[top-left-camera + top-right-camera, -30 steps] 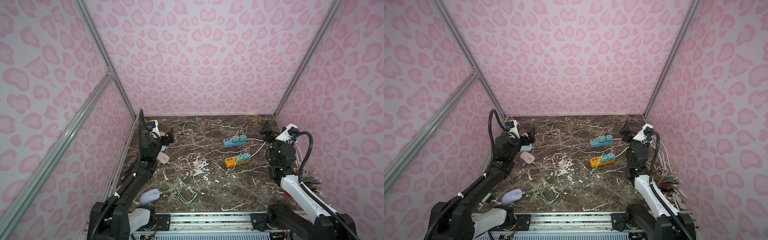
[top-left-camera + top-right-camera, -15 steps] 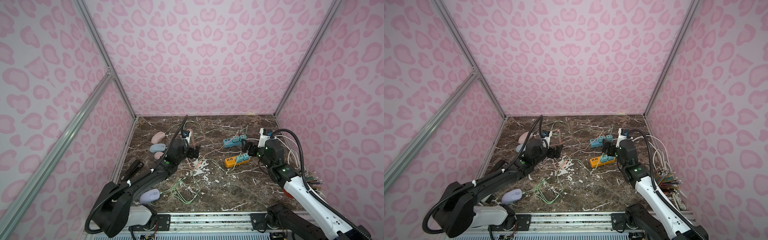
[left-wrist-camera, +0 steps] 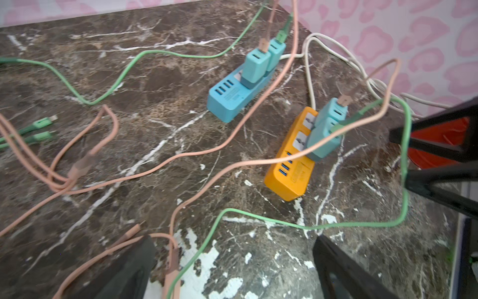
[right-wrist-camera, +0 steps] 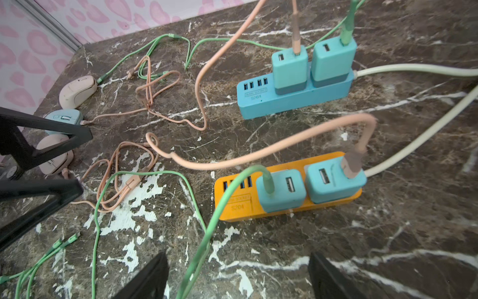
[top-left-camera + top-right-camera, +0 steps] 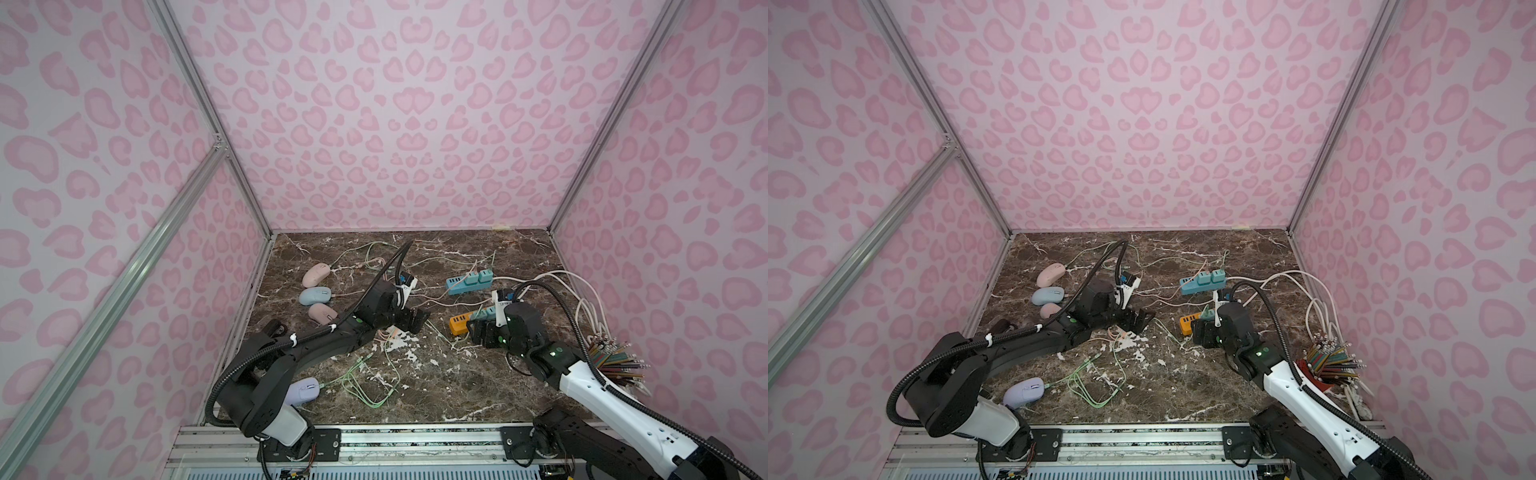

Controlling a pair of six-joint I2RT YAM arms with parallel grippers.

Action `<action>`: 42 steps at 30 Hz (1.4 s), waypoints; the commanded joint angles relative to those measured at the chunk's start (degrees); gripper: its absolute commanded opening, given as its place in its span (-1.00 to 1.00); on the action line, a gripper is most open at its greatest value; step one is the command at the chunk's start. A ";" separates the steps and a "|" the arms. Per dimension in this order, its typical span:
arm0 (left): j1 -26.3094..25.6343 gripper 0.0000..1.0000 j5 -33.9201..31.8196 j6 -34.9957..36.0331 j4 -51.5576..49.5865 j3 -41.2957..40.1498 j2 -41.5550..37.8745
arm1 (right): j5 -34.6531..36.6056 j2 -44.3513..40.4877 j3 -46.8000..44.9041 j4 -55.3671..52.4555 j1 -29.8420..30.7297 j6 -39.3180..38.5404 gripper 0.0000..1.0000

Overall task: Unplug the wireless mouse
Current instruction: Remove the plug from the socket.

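Marble tabletop (image 5: 457, 386) — only both top views show lilac mouse (image 5: 305, 390).

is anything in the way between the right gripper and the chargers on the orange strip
Yes: the green cable plugged into a teal charger trails between the fingers of the open right gripper, in front of the orange strip.
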 commanded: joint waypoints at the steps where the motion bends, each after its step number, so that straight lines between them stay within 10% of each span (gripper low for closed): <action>1: -2.84 0.97 -0.80 5.35 10.63 -5.10 -6.19 | -1.80 0.69 -0.38 3.01 -0.08 0.17 0.75; 7: -3.28 0.99 -8.67 5.75 9.82 -2.98 -0.26 | -5.66 -1.96 -3.05 4.58 -0.04 1.22 0.74; 10: -3.51 0.40 1.19 6.78 0.39 6.03 6.34 | -9.28 -6.98 -5.16 4.40 0.14 5.22 0.74; 15: -8.04 0.99 0.63 15.04 29.33 -6.18 5.47 | -7.16 -20.09 -8.54 -3.08 0.18 13.56 0.71; 24: -8.55 0.97 -0.84 13.41 48.16 -16.63 2.11 | -2.33 -14.61 -10.20 -7.77 0.98 20.08 0.71; 33: -8.12 0.97 -11.81 13.94 18.59 -19.78 -21.98 | 1.02 -5.04 -11.08 2.28 0.77 14.75 0.72; 37: -8.11 0.99 -5.67 14.93 8.74 -11.40 -13.34 | 1.87 1.77 -7.38 5.77 0.54 8.86 0.62; 42: -8.12 0.43 1.00 13.21 1.08 0.95 0.89 | 5.03 7.04 -1.48 4.26 -0.29 1.61 0.45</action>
